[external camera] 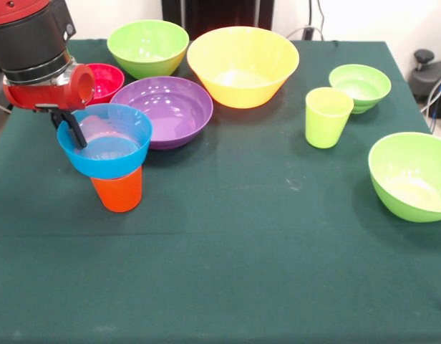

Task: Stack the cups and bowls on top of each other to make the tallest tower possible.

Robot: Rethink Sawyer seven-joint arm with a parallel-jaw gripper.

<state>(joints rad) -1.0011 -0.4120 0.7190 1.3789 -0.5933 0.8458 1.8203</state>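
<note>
The blue bowl (104, 148) sits upright on the orange cup (117, 190), which stands on the table at the left. Just behind it lies the wide purple bowl (165, 110), with the small magenta bowl (104, 81) to its left. The yellow bowl (243, 65) and a lime green bowl (147, 46) stand at the back. The lime green cup (327, 117) stands upright beside a small green bowl (360, 87); another green bowl (412, 175) rests at the right edge.
</note>
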